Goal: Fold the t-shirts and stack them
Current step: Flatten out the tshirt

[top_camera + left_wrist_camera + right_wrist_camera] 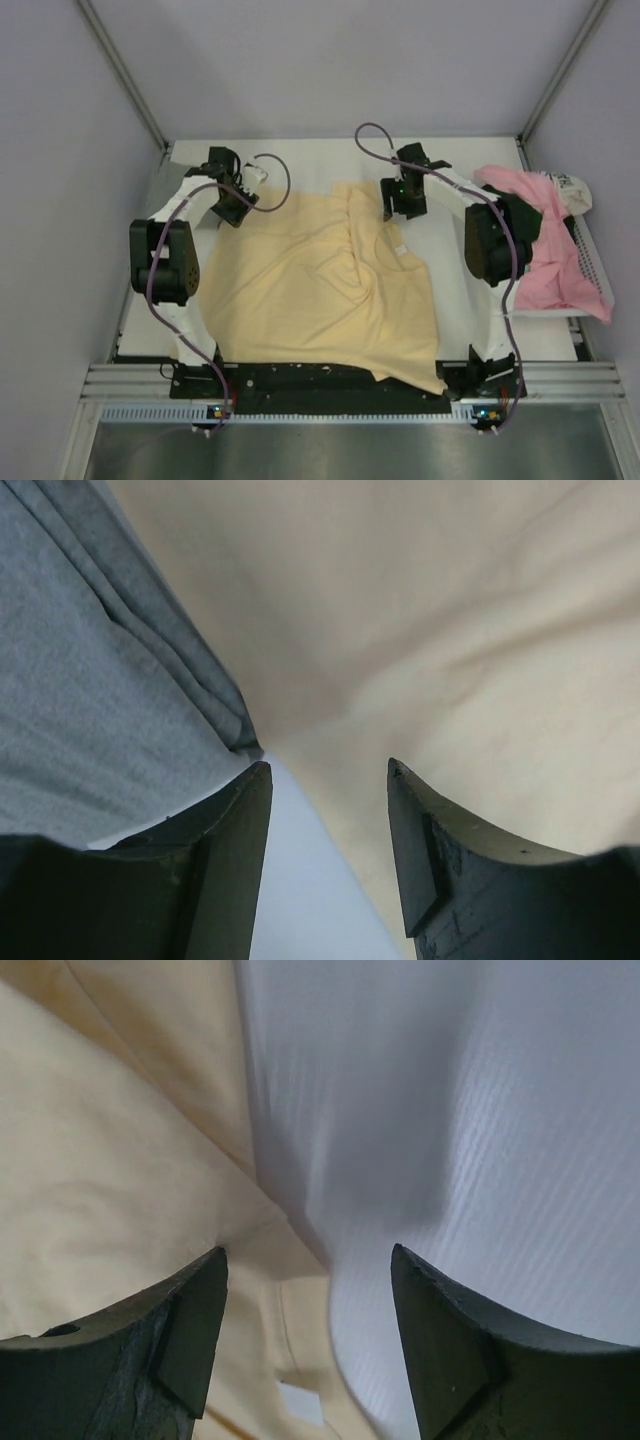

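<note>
A pale yellow-peach t-shirt [300, 285] lies spread and rumpled across the middle of the table, its right part folded over with a small white label [398, 248] showing. My left gripper [235, 210] is open and empty at the shirt's far left corner. In the left wrist view my left gripper [328, 770] stands over the shirt's edge [450, 630], with a grey t-shirt [80, 700] to its left. My right gripper [398, 208] is open and empty at the shirt's far right edge; the right wrist view shows my right gripper [310, 1255] over the yellow cloth [100, 1160]. A pink t-shirt [555, 260] lies crumpled at the right.
The pink shirt rests on a white perforated tray [592, 262] by the right wall, with a white printed cloth [572, 190] at its far end. Grey walls close in on the left, right and back. A black strip [330, 380] runs along the near edge.
</note>
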`<state>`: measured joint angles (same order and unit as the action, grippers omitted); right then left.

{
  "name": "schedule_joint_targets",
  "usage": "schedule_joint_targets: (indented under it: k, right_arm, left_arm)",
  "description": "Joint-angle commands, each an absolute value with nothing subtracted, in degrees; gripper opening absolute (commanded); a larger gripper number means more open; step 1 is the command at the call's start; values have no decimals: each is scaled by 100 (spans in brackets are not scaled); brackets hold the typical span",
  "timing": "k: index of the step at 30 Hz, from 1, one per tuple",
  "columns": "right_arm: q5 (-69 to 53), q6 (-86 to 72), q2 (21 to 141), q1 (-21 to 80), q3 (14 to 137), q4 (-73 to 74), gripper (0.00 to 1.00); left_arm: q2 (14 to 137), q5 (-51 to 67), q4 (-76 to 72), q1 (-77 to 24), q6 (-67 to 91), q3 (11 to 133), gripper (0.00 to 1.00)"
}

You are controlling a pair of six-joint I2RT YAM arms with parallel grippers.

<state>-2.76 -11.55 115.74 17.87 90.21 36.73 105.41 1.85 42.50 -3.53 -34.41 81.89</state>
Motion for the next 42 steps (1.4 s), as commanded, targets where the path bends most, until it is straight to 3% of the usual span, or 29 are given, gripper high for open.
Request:
schedule_joint_targets:
  k: [1, 4, 6, 10, 21, 34, 39, 42]
  right_arm:
    - [-579, -721, 12040, 1811, 9501, 3543, 66]
    - [-800, -729, 12260, 1811, 9440, 3393, 64]
    - [-905, -721, 12383, 1811, 9413, 3366, 55]
    - [-1352, -747, 12297, 1714, 9212, 3244, 0]
    - [-344, -1968, 11005, 142, 8306, 2681, 0]
    - [1563, -1907, 10960, 53, 8367, 3155, 0]
    - [1627, -1539, 10872, 61, 8507, 3365, 1]
    - [1196, -1127, 10723, 228, 8780, 3638, 37]
  left_arm:
    - [11073, 97, 3665, -439, -3059, 8639, 54]
    - [11573, -323, 3647, -457, -2962, 8893, 55]
    - [11855, -518, 3744, -457, -2909, 9061, 54]
    - [12102, -677, 3744, -448, -2857, 9097, 54]
    - [12436, -879, 3709, -448, -2892, 9255, 54]
    - [12603, -1247, 3578, -352, -2988, 9545, 53]
    - [12691, -1240, 3725, -316, -2936, 9957, 52]
    - [12447, -522, 4296, -351, -2848, 9994, 52]
